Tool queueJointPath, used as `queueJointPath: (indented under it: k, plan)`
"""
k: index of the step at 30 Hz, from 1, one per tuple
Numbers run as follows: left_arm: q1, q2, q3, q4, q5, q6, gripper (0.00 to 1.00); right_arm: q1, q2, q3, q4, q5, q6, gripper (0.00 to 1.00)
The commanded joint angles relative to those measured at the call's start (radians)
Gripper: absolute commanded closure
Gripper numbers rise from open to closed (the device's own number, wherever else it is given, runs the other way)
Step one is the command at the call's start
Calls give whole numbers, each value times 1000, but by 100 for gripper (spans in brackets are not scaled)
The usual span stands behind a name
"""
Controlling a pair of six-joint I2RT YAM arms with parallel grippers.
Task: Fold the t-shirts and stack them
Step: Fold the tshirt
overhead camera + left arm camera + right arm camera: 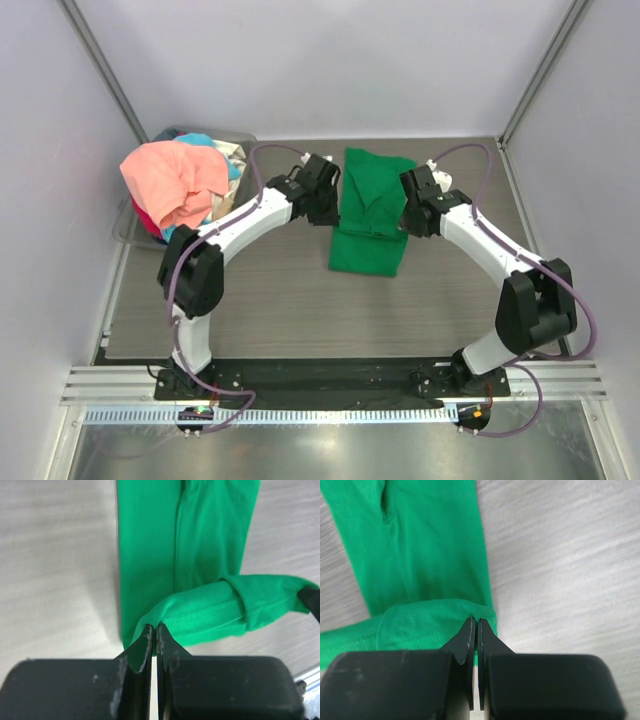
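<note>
Jaws both pinching green t-shirt (368,245) edge, bin (123,228) mostly hidden beneath heaped t-shirts (175,185)

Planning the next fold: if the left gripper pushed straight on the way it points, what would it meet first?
The green t-shirt it pinches; the left gripper then likely runs onto the shirt's flat part on the table.

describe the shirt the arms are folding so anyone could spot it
On the wooden table, look between the left gripper and right gripper. The green t-shirt lies there alone as a long strip; the other shirts are heaped at the bin on the left, none bright green.
</note>
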Motion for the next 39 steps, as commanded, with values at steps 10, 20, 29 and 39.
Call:
queueJointPath:
  k: [10, 20, 29, 39]
  plan:
    - [81, 290, 361, -91, 157, 105, 99, -93, 211, 179, 90, -62, -112, 99]
    - [118, 457, 535, -131, 192, 102, 95, -138, 355, 266, 116, -106, -138, 99]
    - [178, 644, 853, -239, 249, 72, 64, -193, 515, 479, 106, -157, -149, 54]
    - [242, 304, 516, -132, 270, 72, 36, -224, 312, 446, 21, -198, -180, 20]
